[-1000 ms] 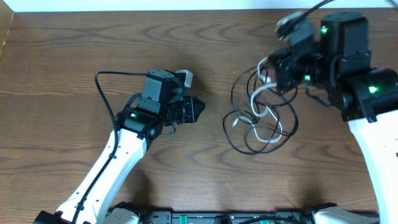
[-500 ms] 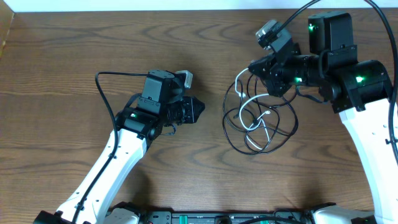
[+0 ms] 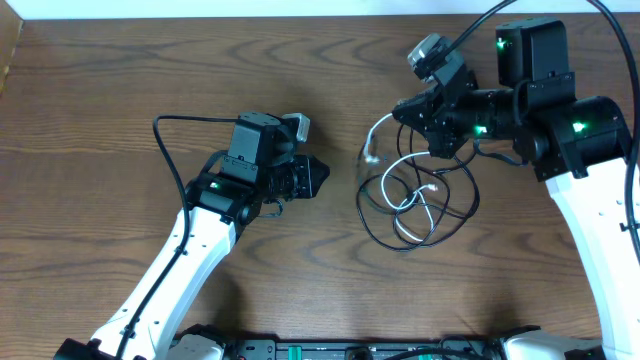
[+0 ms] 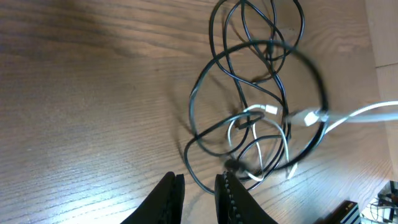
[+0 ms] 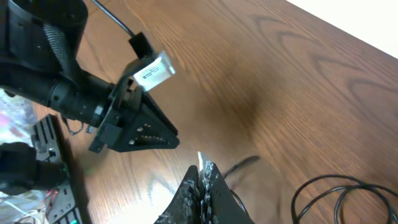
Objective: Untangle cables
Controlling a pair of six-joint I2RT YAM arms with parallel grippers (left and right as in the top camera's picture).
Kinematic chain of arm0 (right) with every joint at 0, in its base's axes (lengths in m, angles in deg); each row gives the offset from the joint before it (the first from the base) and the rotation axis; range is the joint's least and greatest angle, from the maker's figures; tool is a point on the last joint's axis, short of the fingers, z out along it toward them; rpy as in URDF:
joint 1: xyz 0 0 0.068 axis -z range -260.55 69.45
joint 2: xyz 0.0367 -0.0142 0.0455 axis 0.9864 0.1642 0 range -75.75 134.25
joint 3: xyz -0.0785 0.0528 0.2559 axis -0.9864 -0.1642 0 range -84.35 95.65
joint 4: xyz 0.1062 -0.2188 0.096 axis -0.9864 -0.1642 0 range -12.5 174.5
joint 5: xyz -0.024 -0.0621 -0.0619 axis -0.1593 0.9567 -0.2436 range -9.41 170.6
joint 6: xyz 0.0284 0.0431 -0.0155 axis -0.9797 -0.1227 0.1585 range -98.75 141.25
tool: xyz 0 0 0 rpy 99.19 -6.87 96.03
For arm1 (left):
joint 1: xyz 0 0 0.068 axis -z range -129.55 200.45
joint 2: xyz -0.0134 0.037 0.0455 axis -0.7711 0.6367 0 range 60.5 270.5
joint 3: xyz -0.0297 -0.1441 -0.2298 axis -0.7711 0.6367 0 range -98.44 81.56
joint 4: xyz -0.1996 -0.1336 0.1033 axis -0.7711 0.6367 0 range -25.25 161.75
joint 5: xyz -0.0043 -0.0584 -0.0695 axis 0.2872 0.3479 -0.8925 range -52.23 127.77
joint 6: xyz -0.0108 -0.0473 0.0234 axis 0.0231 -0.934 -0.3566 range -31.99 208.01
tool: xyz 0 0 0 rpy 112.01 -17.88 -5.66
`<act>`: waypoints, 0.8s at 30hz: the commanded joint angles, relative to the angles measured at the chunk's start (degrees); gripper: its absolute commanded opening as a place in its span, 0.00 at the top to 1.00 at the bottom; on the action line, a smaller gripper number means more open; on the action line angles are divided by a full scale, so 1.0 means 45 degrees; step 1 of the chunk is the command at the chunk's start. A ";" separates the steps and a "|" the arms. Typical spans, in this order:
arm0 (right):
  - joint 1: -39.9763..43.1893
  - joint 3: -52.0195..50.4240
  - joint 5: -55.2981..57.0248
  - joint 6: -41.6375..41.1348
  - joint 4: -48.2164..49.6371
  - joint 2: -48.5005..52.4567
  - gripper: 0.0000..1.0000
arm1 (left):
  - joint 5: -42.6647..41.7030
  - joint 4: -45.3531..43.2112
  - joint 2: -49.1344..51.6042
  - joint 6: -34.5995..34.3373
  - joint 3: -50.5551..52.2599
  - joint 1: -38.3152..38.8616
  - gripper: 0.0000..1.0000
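Wrist bent, right hand (image 3: 401,110) pinches white cable (image 4: 367,112).

Open table (image 3: 100,80) wood lies left and front of the tangled cables (image 3: 415,215) (loops lifted at rear); the right gripper (image 3: 398,110) bars their far side.

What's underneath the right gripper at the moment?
The upper part of the tangle on the table: black cable loops, with the white cable rising into the shut right gripper. From overhead the gripper covers the crossings directly beneath it.
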 commanded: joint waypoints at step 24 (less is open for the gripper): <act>-0.0170 0.0063 0.4065 -0.4265 0.2370 0.0019 0.99 | -0.0835 -0.2769 0.0495 -0.1010 -0.0044 0.3113 0.79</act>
